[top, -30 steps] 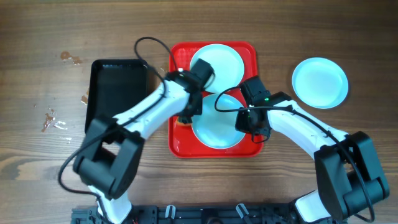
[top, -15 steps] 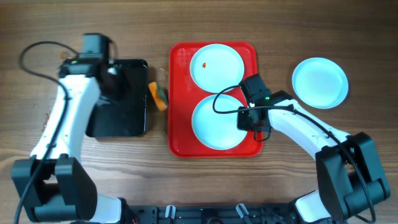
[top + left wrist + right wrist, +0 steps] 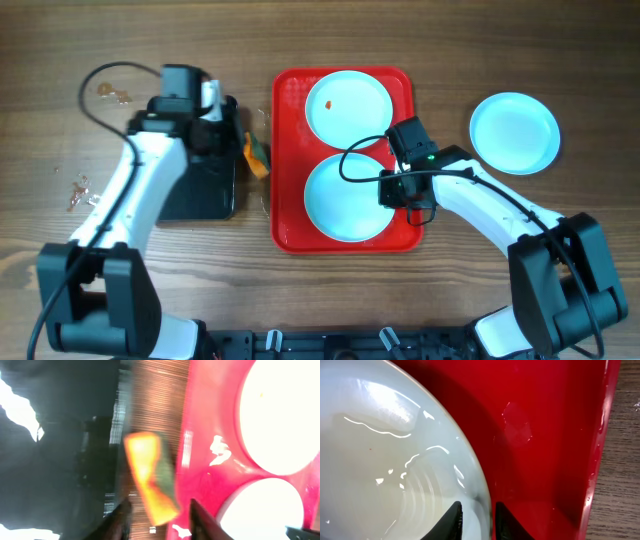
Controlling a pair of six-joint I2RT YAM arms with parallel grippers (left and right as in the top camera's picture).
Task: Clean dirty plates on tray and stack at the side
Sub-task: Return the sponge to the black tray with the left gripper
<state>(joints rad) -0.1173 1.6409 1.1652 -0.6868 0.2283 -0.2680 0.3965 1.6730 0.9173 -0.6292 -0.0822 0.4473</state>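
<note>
Blurring in the left wrist view hides detail: the left gripper (image 3: 159,519), fingers spread and empty, hangs above a sponge (image 3: 149,477) between black tray (image 3: 200,192) and tray (image 3: 285,232). The right gripper (image 3: 476,518), arm bent inward, straddles the rim of the near plate (image 3: 340,202) on the tray; far plate (image 3: 352,112) sits behind, third plate (image 3: 514,132) lies off to the right.

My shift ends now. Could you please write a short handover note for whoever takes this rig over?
The left gripper is open, near the sponge, which lies on the table between the black tray and the red tray.
The right gripper is part open around the rim of the near plate, on the red tray.
The far plate, also on the red tray, has an orange spot.
The third plate lies on the table at the right, no spot visible.
Done: one plate set aside; the near plate shows no spot.
Left: clean the far plate, stack both on the third plate.
</note>
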